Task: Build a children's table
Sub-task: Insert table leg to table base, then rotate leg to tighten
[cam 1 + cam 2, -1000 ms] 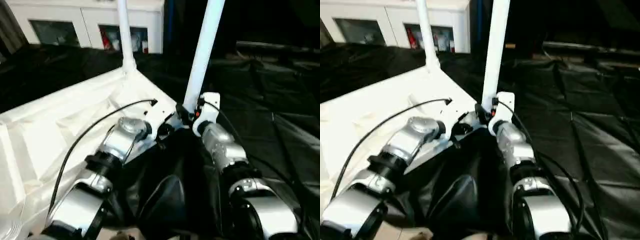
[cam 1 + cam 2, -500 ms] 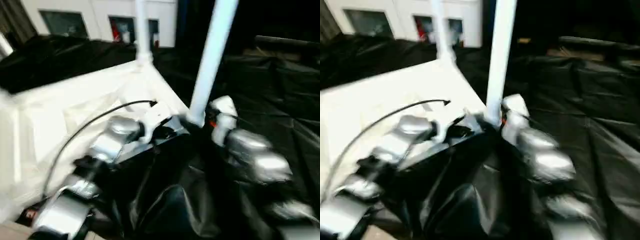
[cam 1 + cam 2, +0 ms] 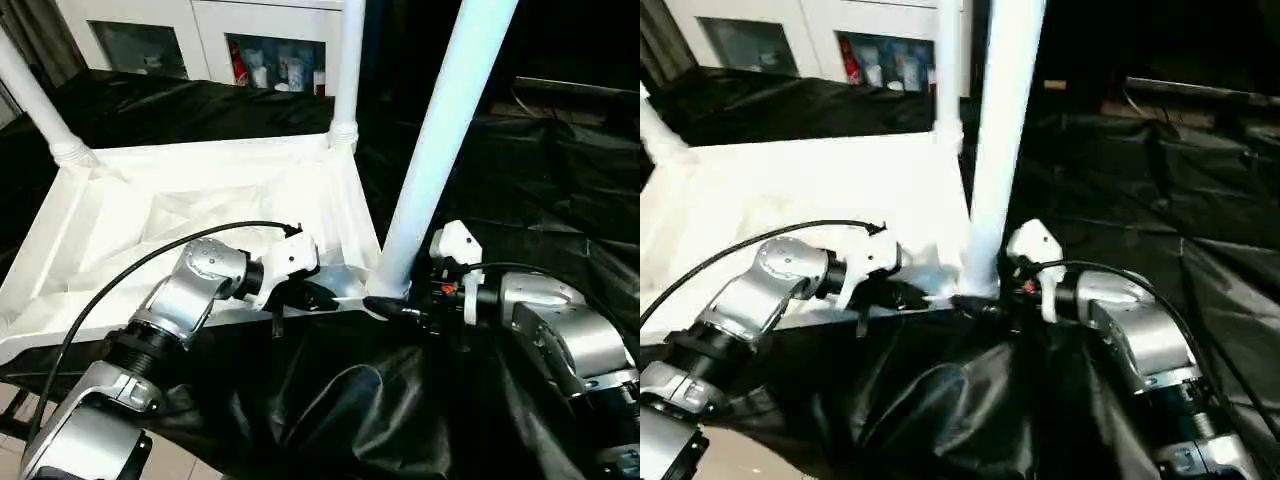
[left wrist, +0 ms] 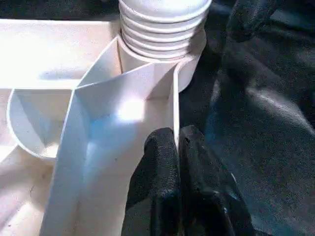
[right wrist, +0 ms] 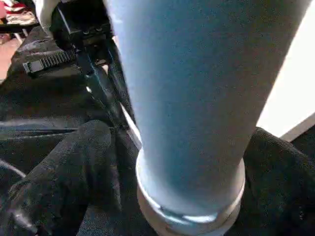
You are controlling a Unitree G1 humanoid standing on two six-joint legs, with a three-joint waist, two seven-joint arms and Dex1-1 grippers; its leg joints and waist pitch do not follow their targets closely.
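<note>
Table top: white plastic, lying underside up on black sheeting; ribbed bracing and raised rim visible.

Far-left leg: white tube, standing in its corner socket, leaning out toward the left edge of the head view.

Left arm: silver forearm reaching in from lower left, with a black cable arching over it.

Left gripper: black fingers pressed narrowly together on the top's thin rim wall, one inside and one outside, just beside the near-right corner socket. In the head view it sits at the near rim, left of the near leg.

Far-right leg: white tube, upright in the far-right socket.

Near leg: thick white tapered tube rising from the near-right corner socket, tilted slightly to the right at its upper end. Its ridged base collar is seated in the socket, as the left wrist view shows.

Right gripper: black fingers set wide on either side of the near leg's base, just above the collar. In the head view it reaches around the leg at the corner from the right.

Right arm: silver forearm entering from lower right.

Cabinets: white, glass-fronted, behind the top.
</note>
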